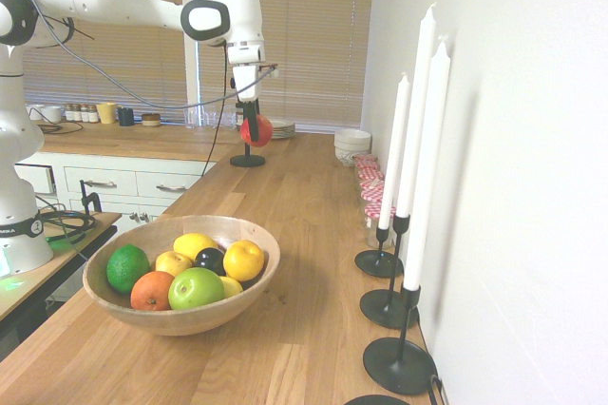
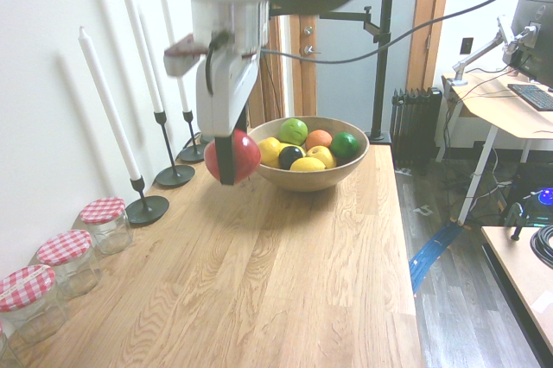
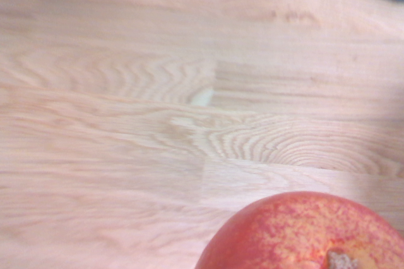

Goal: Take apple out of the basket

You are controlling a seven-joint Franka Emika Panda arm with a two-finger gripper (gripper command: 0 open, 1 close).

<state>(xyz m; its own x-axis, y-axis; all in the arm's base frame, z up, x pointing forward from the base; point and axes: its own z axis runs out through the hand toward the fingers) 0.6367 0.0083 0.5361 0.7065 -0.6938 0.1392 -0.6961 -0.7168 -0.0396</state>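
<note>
- Already the gripper [image 2: 230,159] is clamped on the apple [image 2: 244,154], well clear of the basket [image 2: 349,165].
- Bare countertop [image 3: 158,111] lies directly below the apple.

The white arm's two-finger gripper [image 1: 252,125] holds the round shiny red apple [image 1: 256,130] in the air above the far end of the long wooden countertop [image 1: 304,234]. The wide shallow light-brown wooden basket [image 1: 180,315] sits near the counter's near left edge, filled with fruit, well apart from the apple
</note>
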